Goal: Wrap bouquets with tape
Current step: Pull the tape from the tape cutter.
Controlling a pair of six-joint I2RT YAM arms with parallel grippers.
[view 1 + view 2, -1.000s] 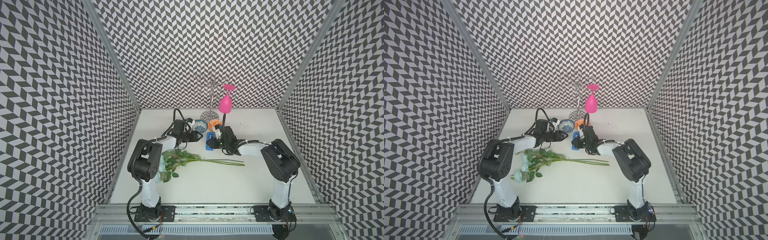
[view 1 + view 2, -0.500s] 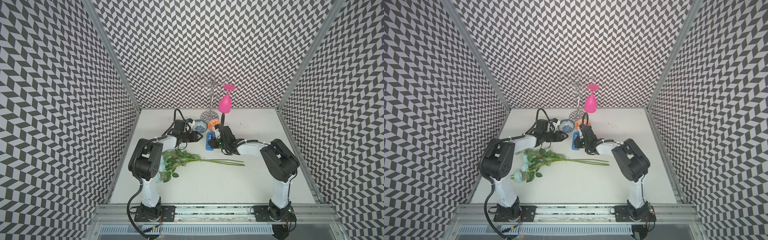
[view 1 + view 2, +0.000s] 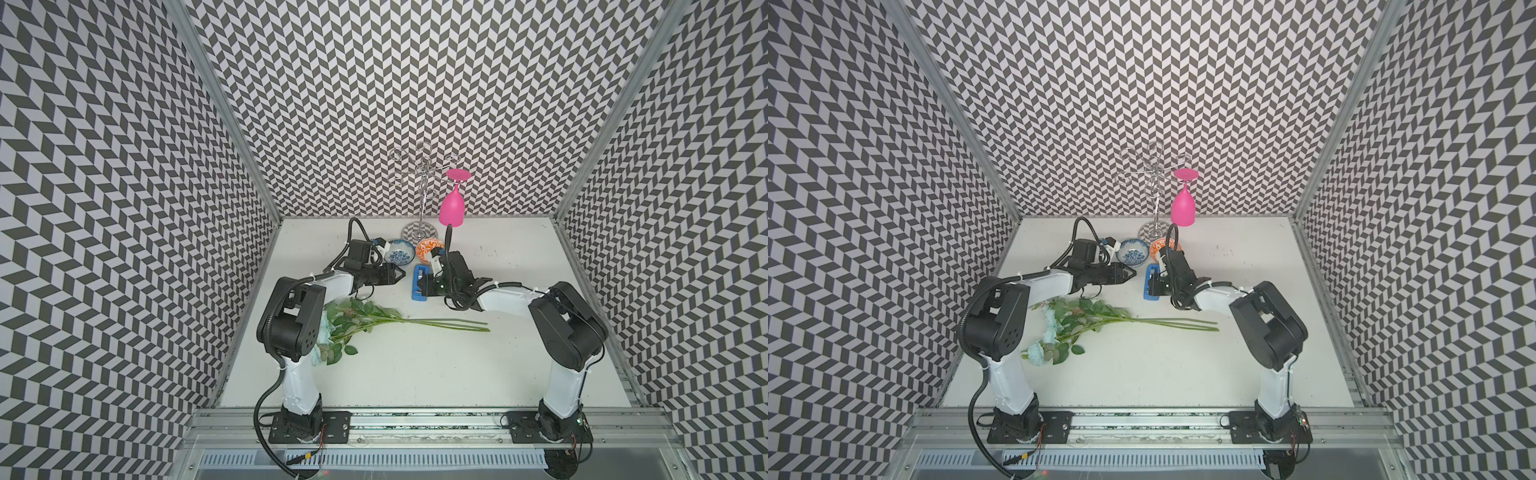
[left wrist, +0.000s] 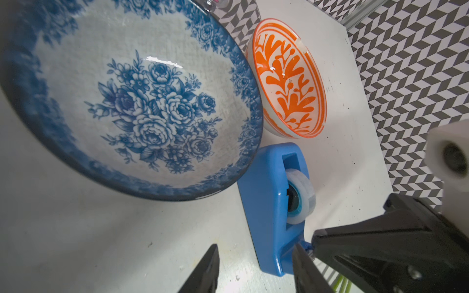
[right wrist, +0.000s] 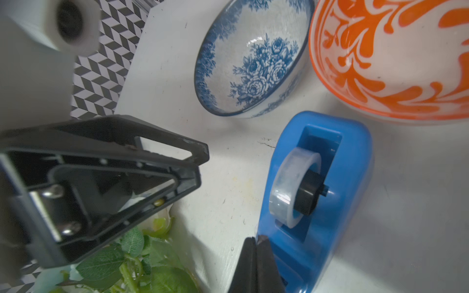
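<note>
- Blue plastic tape dispenser (image 3: 419, 282) at the rear of the white table (image 3: 457, 374): likely light, may skid; your right gripper (image 5: 256, 243) is pressed together at its cutter end
- Left gripper (image 4: 255, 247) spread, empty
- Pale-blue artificial bouquet (image 3: 1067, 328) lies flat mid-table; hold its thin, bendy stems

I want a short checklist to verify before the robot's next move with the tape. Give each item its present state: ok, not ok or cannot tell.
1. Right gripper shut at the cutter end of the tape dispenser: ok.
2. Tape caught between its fingertips: cannot tell.
3. Left gripper holding the dispenser down: not ok, its jaws are open and grip nothing.
4. Bouquet lying on the table, stems uncovered: ok.
5. Room on the dispenser's far side: not ok, blue bowl and orange bowl stand close.
</note>
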